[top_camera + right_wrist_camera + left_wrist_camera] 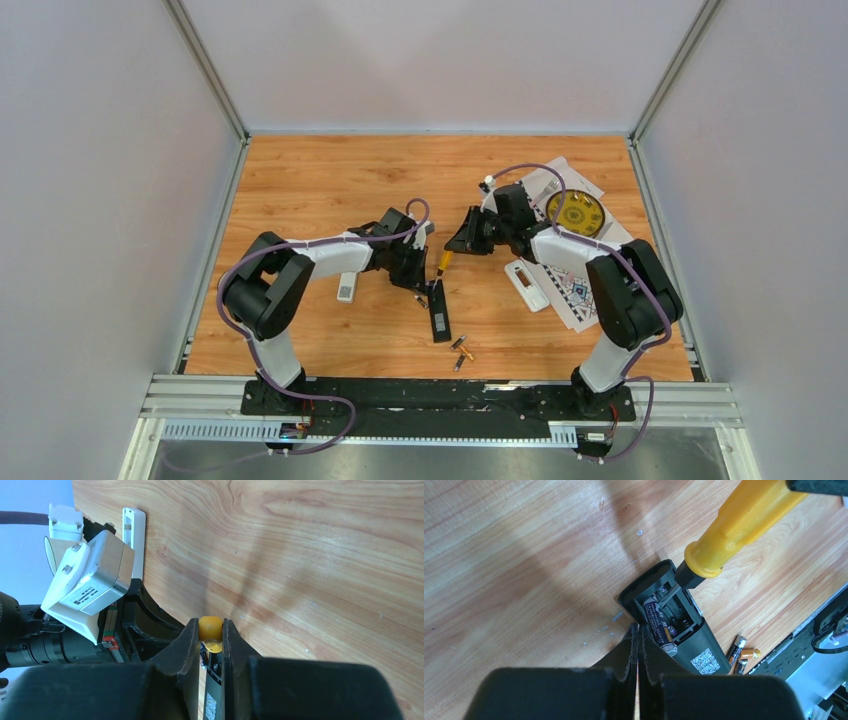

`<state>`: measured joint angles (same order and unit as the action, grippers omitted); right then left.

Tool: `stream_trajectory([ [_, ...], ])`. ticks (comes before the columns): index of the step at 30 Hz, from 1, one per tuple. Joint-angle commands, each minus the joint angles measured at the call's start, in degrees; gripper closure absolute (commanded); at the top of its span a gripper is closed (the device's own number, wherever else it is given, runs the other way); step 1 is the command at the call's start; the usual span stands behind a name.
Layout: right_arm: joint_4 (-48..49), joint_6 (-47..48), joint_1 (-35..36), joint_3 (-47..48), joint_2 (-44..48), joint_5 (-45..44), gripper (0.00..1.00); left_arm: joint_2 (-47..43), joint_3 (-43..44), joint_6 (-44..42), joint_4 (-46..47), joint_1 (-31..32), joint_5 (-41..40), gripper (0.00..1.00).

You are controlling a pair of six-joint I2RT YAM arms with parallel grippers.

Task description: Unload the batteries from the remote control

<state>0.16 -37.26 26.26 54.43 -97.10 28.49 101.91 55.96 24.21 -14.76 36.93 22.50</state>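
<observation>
Right end effector [210, 628] clamps screwdriver [744, 520], tip in black remote's battery compartment; left end effector [638, 636] closed, empty.

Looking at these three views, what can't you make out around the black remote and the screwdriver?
Tip of the screwdriver: right wrist view, behind its handle and the right fingers; top view, too small.
Count of loose batteries: left wrist view, the remote partly covers them.
Whether the left fingers touch the remote: left wrist view, their tips block the contact.
The white remote under the left arm: top view, partly covered.
</observation>
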Motion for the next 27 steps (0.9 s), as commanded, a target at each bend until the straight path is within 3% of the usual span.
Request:
stream_trajectory([
  [1, 3.7, -4.8, 1.2, -0.6, -0.8, 5.3, 1.00, 0.8, -1.8, -0.1, 0.8, 0.2, -2.9, 1.00],
  [21, -1.6, -3.0, 1.6, 8.7, -2.5, 4.4, 1.00, -7.1, -0.4, -4.3, -4.0, 0.2, -3.0, 1.00],
  [27, -2.0, -2.7, 1.7, 8.8, -2.0, 4.0, 1.00, -10.6, -0.7, -4.0, -3.7, 0.2, -3.8, 0.94],
])
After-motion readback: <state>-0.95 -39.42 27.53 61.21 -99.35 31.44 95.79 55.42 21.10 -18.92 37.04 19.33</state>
